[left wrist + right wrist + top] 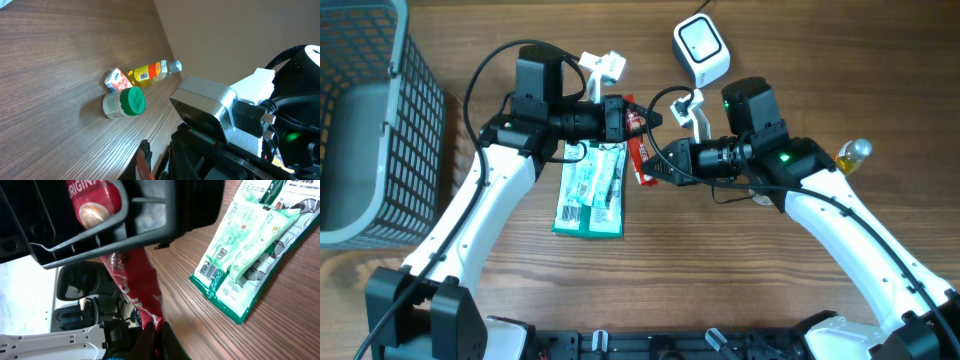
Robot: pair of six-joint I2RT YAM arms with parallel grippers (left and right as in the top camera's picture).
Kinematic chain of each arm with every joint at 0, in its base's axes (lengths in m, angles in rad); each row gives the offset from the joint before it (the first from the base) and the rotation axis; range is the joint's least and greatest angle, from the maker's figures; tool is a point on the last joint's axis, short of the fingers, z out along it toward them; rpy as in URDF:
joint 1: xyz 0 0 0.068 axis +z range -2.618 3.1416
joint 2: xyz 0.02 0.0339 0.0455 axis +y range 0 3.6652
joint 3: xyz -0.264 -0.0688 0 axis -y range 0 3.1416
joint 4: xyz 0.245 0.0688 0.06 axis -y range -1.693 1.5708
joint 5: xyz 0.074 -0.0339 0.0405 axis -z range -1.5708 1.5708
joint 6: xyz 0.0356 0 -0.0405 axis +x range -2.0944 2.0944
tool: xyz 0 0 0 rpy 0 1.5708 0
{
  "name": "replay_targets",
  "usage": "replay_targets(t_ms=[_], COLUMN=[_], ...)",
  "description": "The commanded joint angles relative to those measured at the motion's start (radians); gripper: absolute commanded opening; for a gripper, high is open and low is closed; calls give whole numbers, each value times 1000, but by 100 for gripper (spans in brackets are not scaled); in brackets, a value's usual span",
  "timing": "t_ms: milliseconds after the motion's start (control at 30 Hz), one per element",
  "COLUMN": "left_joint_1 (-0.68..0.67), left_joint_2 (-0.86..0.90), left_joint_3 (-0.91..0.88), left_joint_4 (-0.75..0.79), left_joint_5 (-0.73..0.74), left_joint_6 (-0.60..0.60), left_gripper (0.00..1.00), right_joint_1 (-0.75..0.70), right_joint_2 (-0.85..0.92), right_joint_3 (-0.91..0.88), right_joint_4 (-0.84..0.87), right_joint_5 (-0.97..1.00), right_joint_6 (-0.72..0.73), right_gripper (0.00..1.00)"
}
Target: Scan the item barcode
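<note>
Red snack packet [640, 155] was held between both arms over the table [720, 290]: left gripper [636, 118] clamped shut on one end, right gripper [655, 172] pinched the other. Green packets [592, 190] lay just beside, white scanner [701, 48] near.

Middle of the table [720, 290] is pretty jammed. The left gripper [638, 118] and right gripper [650, 177] both pinch the red wrapper [640, 150], with the green packets [592, 190] right beside it. The basket [360, 120] walls off the left and the scanner [702, 47] sits at the far edge (bottle [853, 152] tucked by the right arm). There's bare wood near-side, between the arms.
</note>
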State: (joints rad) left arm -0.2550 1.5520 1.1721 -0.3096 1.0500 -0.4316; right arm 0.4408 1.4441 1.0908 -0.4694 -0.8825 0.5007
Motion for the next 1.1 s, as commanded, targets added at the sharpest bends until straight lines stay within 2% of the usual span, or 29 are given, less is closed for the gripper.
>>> replay_targets(t_ms=[0,133,167,233,333,400,500,533,633,833,933,1067], left_joint_1=[5,5,5,5,5,5,5,5,5,5,5,5], left_joint_2=[-2,-2,-2,-2,-2,-2,-2,-2,-2,-2,-2,-2], left_joint_3=[11,11,11,11,11,11,11,11,11,11,11,11], left_joint_4=[3,-2,-5,-13,-20,-32,-89,-131,-207,-391,-467,-519], left_joint_5=[31,-47,-68,-95,-114,-126,-239,-341,-498,-718,-764,-763], left_joint_6=[4,4,3,-13,-68,-109,-168,-191,-207,-430,-546,-554], left_gripper=[4,4,4,4,4,4,4,4,4,4,4,4], right_joint_1=[3,3,3,3,3,3,5,7,8,93,189,332], right_joint_2=[-6,-6,-6,-6,-6,-6,-6,-6,-6,-6,-6,6], right_joint_3=[6,6,6,6,6,6,6,6,6,6,6,6], right_joint_4=[2,6,5,6,5,4,-3,-10,-20,-20,-2,-3], right_joint_5=[-5,21,31,54,135,181,187,187,192,409,536,733], right_joint_6=[8,8,6,6,-4,-14,-101,-127,-168,-209,-262,-318], right_gripper=[5,6,9,36,68,76,78,78,78,76,71,70])
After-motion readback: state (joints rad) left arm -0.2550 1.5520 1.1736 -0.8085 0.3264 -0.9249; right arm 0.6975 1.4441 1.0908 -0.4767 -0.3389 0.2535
